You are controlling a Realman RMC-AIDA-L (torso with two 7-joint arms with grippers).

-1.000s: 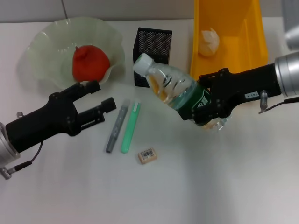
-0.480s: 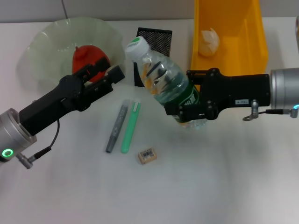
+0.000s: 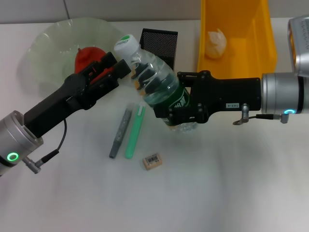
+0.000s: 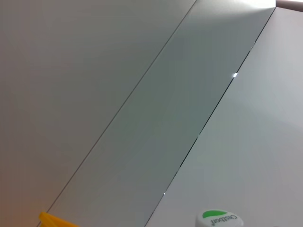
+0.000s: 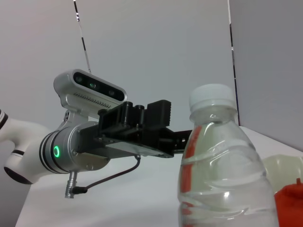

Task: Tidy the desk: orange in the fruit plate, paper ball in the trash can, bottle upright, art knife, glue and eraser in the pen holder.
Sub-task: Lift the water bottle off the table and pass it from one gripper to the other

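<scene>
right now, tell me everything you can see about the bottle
The bottle is clear ribbed plastic with a green label and a green-topped white cap, holding liquid. It is off the table, tilted with its cap up toward the fruit plate. The right end effector is shut on its lower half. The left end effector is beside its neck; contact can't be confirmed.

The right gripper (image 3: 181, 113) is carrying the bottle (image 3: 153, 85) leftward and tipping it more upright, its cap now near the fruit plate (image 3: 48, 43). The left gripper (image 3: 116, 71) is reaching up and inward, open beside the bottle's neck.
</scene>
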